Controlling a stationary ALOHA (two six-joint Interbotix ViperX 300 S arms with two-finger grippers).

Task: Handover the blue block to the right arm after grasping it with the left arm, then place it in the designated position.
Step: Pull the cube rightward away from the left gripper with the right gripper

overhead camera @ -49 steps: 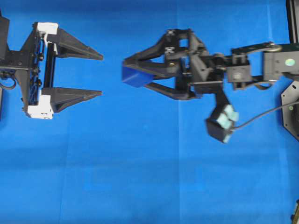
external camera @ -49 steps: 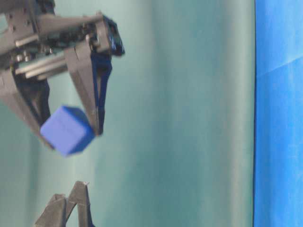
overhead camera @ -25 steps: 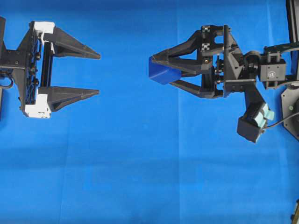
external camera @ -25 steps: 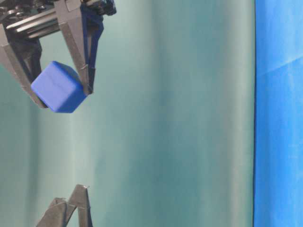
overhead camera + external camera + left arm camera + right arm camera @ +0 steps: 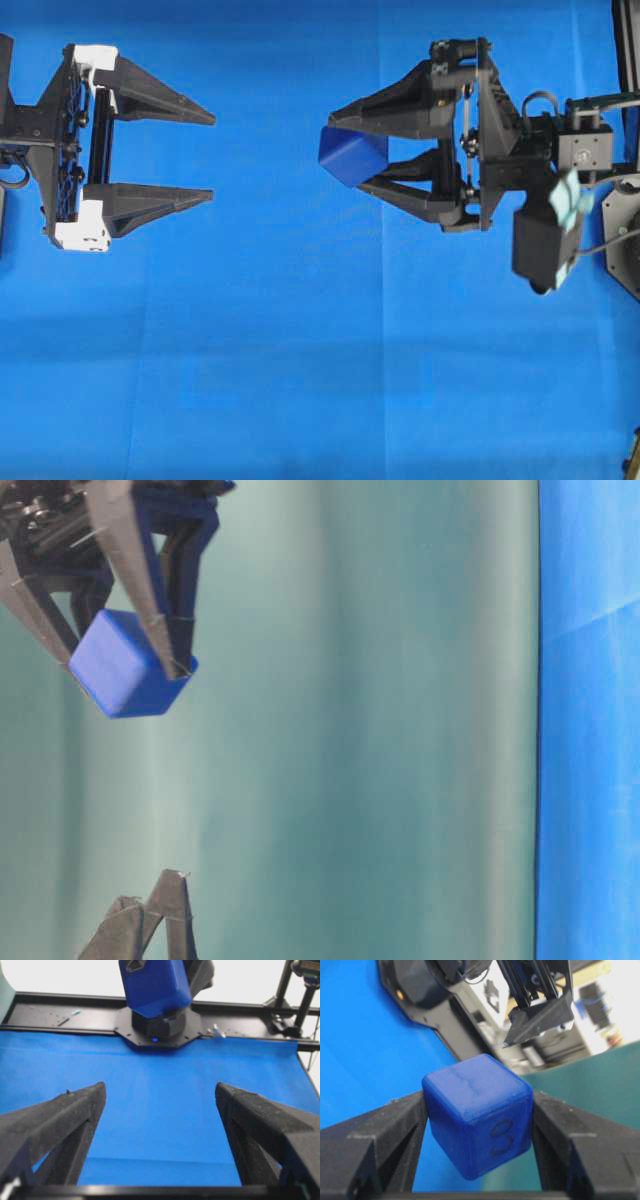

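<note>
Right gripper point(image 5: 345, 158) is clamped on the blue block point(image 5: 352, 157), block pinched between the two fingertips and carried up off the blue cloth point(image 5: 300, 350). Right wrist view: the block point(image 5: 477, 1112) sits squarely between both pads, one face showing an embossed mark, one finger point(image 5: 375, 1145) on each side in contact. Table-level view: the block point(image 5: 125, 665) hangs in the air at the tips of the right gripper point(image 5: 130, 670), tilted, one corner lowest, nothing under it. Left gripper point(image 5: 205, 155) is spread wide and holds nothing; its pointed fingers face the block across a clear gap, well apart from it, white blocks on its frame at the left edge of the overhead view. Left wrist view: both left fingers point(image 5: 60, 1120) stand wide apart with bare cloth between them, and the block point(image 5: 155, 982) shows high at the far end, in front of the right arm's base. In the table-level view the tips of the left gripper point(image 5: 150, 920) poke in at the bottom edge, below the block and not touching it.
</note>
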